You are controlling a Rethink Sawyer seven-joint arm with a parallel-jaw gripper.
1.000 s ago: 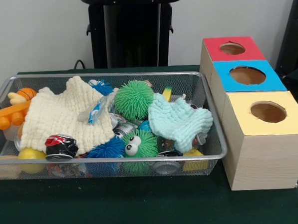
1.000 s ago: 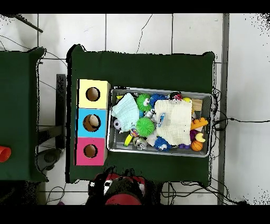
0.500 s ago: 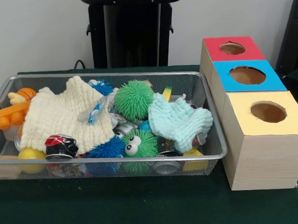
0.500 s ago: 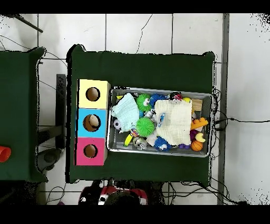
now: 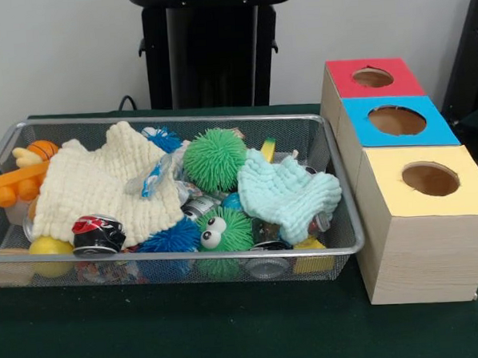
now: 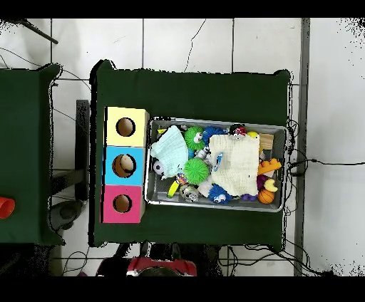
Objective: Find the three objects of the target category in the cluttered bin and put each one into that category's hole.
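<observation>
Showing no claw clearly in either view, so its state cannot be told. Wire bin (image 5: 338, 242) sits left of three holed boxes (image 5: 421, 217). Spiky green ball (image 5: 214, 159) near mid-bin looks soft, light; pinch its middle.

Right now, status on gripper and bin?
Gripper not clear in either view, so its state cannot be told. Wire bin full, nothing picked. Cream cloth and mint cloth cover items. Three holes clear.
</observation>
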